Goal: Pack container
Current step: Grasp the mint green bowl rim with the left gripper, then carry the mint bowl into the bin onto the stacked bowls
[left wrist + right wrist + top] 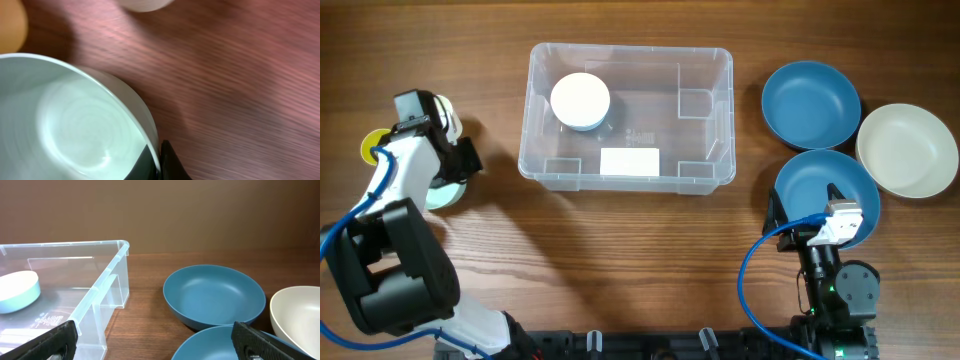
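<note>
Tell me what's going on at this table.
Two robot arms are packing a large clear plastic rectangular container. The left gripper has its fingers pinched on the rim of a pale green round bowl, left of the container. The right gripper hangs open above the nearer of two dark blue round bowls, beside a cream round bowl. One small pale round dish already sits inside the container.

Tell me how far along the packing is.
Done: one small pale bowl sits in the container. In hand: the left gripper is shut on the rim of a pale green bowl left of it. Left: two blue bowls and a cream bowl at right, the right gripper open over the nearer blue one.
</note>
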You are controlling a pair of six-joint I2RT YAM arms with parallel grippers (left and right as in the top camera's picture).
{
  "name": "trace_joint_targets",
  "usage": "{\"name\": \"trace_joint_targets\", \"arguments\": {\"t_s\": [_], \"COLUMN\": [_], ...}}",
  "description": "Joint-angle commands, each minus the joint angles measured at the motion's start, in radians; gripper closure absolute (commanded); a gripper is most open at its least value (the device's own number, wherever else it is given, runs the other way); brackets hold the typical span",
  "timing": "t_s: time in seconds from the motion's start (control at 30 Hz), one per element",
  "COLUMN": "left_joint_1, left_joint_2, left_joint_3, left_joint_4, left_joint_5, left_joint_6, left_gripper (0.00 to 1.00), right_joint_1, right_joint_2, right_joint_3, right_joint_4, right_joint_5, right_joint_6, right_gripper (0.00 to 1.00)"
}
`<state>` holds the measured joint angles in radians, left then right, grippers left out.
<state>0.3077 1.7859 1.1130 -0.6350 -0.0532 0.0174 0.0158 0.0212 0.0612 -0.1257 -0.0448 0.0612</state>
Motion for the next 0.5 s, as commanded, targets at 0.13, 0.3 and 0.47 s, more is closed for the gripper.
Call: {"name": "trace_joint_targets", "arguments": {"t_s": [0.13, 0.3, 0.47], "left_joint_1": [-0.095, -0.135, -0.157], "left_joint_2": [-0.072, -0.145, -0.244], "left_joint_3": [0.014, 0.014, 0.014], "left_joint_4": [-0.012, -0.060, -0.091], "left_joint_5": [0.045, 0.045, 0.045], "left_joint_6": [-0.006, -0.042, -0.100], "left_gripper": [0.96, 0.96, 0.96], "right_joint_1": [-0.005, -0.005, -0.005], "right_joint_2": [-0.003, -0.003, -0.003], "right_joint_3": [-0.002, -0.002, -0.002], "right_joint_4": [0.003, 0.003, 0.003], "right_joint_5": [-0.009, -0.009, -0.009], "right_joint_6": [-0.007, -0.007, -0.007], "right_gripper": [0.00, 0.00, 0.00]}}
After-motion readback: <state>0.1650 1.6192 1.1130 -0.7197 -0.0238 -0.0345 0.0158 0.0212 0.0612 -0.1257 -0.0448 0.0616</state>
